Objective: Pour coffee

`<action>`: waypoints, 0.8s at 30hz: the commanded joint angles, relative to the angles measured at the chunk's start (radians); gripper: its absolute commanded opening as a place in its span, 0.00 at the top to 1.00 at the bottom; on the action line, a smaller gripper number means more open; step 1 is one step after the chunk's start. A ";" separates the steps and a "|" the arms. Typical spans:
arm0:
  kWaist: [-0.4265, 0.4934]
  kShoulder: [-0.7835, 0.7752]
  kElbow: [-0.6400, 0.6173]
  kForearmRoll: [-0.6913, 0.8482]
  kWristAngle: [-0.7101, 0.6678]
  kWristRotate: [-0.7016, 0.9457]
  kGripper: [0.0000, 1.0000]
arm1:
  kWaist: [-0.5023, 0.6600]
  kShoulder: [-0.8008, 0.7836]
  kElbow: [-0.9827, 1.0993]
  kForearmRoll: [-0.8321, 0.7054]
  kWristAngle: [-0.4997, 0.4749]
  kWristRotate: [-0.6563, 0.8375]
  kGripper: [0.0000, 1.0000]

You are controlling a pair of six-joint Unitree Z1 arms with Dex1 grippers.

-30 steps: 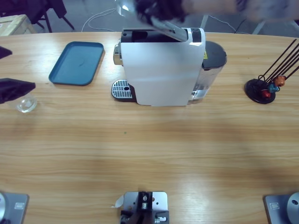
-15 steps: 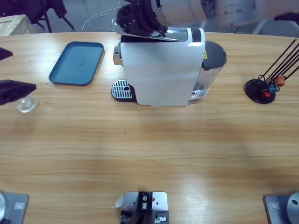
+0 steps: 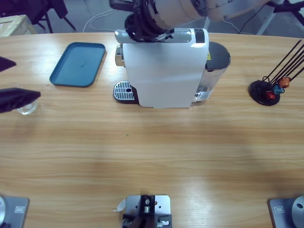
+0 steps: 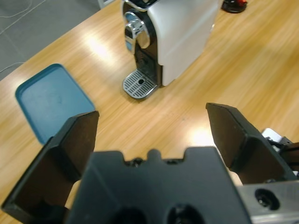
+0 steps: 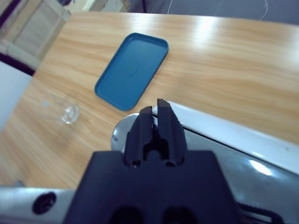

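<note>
The white coffee machine point(image 3: 164, 71) stands at the back middle of the table, its silver top lever point(image 3: 156, 34) lying flat. My right gripper point(image 3: 145, 23) sits on the lever's left end, shut with nothing held; in the right wrist view the gripper point(image 5: 159, 114) is just above the lever point(image 5: 219, 140). The drip grate point(image 3: 123, 89) under the spout is bare. A small clear glass cup point(image 3: 27, 107) stands at the far left. My left gripper point(image 3: 10, 80) hovers open there, one jaw partly over the cup. The left wrist view shows its gripper point(image 4: 152, 114) wide open, facing the machine point(image 4: 180, 37).
A blue tray point(image 3: 79, 64) lies left of the machine, also seen as the blue tray point(image 5: 133, 70). A black capsule rack point(image 3: 268, 90) with a few capsules stands at the right. The machine's dark water tank point(image 3: 216, 59) is on its right side.
The machine's lever has gone from raised to flat, with the right gripper moving down and left on it. The left gripper shifted slightly over the cup.
</note>
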 commanded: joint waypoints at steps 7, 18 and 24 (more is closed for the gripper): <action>0.071 -0.116 0.058 0.092 0.214 -0.151 0.00 | 0.154 -0.278 0.084 0.226 -0.043 -0.284 0.00; 0.375 -0.008 0.164 0.105 0.355 -0.325 0.00 | 0.257 -0.542 0.442 0.255 -0.093 -0.170 0.00; 0.458 0.118 0.203 0.072 0.358 -0.430 0.00 | 0.257 -0.592 0.522 0.260 -0.136 -0.127 0.00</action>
